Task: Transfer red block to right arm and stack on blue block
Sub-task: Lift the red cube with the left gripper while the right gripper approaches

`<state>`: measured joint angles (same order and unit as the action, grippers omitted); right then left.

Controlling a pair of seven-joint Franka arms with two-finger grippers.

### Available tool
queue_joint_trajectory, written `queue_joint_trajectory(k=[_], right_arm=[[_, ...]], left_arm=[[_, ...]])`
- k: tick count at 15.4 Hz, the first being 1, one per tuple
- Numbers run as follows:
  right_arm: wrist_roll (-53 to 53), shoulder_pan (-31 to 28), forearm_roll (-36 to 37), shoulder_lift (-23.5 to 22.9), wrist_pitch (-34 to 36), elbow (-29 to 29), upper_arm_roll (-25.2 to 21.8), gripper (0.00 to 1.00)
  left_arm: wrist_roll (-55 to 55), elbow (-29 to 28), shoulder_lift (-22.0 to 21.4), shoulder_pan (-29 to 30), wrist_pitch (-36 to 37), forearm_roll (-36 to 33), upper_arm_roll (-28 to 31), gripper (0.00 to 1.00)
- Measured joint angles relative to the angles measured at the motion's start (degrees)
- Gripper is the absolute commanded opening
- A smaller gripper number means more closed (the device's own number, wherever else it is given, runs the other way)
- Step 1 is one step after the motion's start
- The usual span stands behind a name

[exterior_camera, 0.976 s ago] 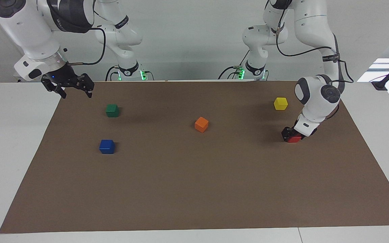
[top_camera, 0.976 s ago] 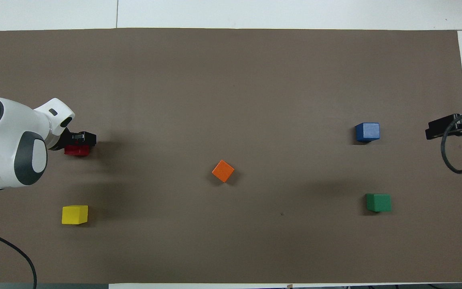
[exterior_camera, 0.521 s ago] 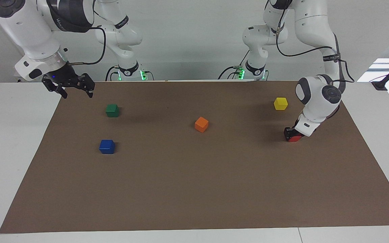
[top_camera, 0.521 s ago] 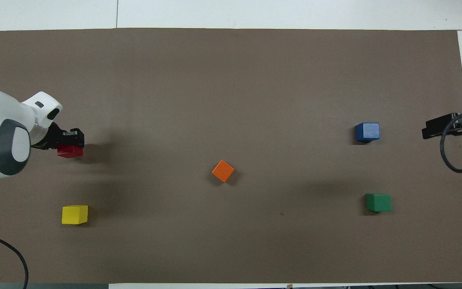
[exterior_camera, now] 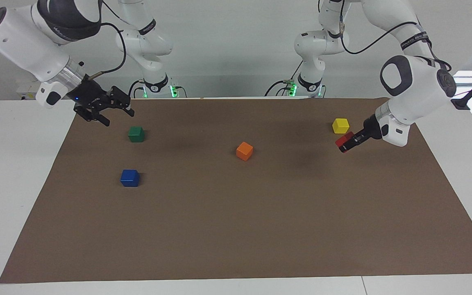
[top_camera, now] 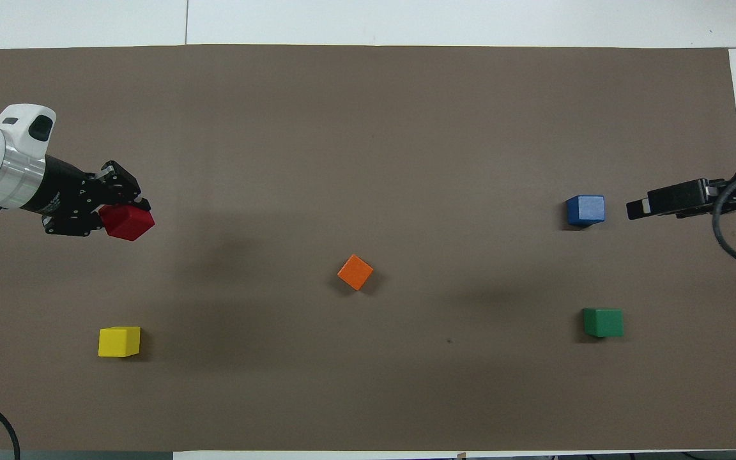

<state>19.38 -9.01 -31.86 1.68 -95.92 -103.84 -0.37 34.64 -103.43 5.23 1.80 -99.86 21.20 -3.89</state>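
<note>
My left gripper (exterior_camera: 348, 143) is shut on the red block (exterior_camera: 342, 141) and holds it in the air above the mat, beside the yellow cube; the wrist is turned so the fingers point down at a slant toward the table's middle. The held block also shows in the overhead view (top_camera: 128, 222), at the left gripper's (top_camera: 111, 214) tip. The blue block (exterior_camera: 130, 178) sits on the brown mat toward the right arm's end, also seen in the overhead view (top_camera: 585, 210). My right gripper (exterior_camera: 113, 114), with its blue light, hangs open and empty over the mat's edge near the blue block, and shows in the overhead view (top_camera: 637, 207).
A green cube (exterior_camera: 136, 134) lies nearer to the robots than the blue block. An orange cube (exterior_camera: 244, 150) sits mid-mat. A yellow cube (exterior_camera: 340, 125) lies toward the left arm's end. The brown mat (exterior_camera: 236, 229) covers the white table.
My left gripper has lifted the red block off the mat and turned its wrist. My right gripper has moved in over the mat's edge toward the blue block.
</note>
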Motion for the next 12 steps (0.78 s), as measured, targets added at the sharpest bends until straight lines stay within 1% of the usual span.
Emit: queue_joint_trajectory(k=[2,3,7,10,12], right_arm=[[5.6,-1.0,-6.9,-0.5,-1.5,-1.7,-0.1,1.0],[7.8,-1.6,-11.6,-1.0,-1.7,-2.4,-0.2,1.0],[11.3,-3.3,-28.1,-3.3,0.3,-6.4,-0.2,1.0],[16.0,-3.5,-38.9,-5.4,5.0,-11.2,-0.2,1.0],[19.2,-4.2,-43.5,-7.9,11.2,-12.7,-0.2,1.0]], left_arm=[[9.4,0.2,-1.7,0.0,1.0,5.9,-1.4,0.0],[12.4,0.2,-2.3,0.0,1.4,9.8,-1.9,0.0],[23.1,0.2,-3.1,-0.1,2.2,21.4,-4.2,0.0],[27.3,-0.2,-3.2,-0.4,1.2,30.2,-5.9,0.0],[28.2,-1.7,-3.4,-2.4,-2.0,35.3,-6.5,0.0]])
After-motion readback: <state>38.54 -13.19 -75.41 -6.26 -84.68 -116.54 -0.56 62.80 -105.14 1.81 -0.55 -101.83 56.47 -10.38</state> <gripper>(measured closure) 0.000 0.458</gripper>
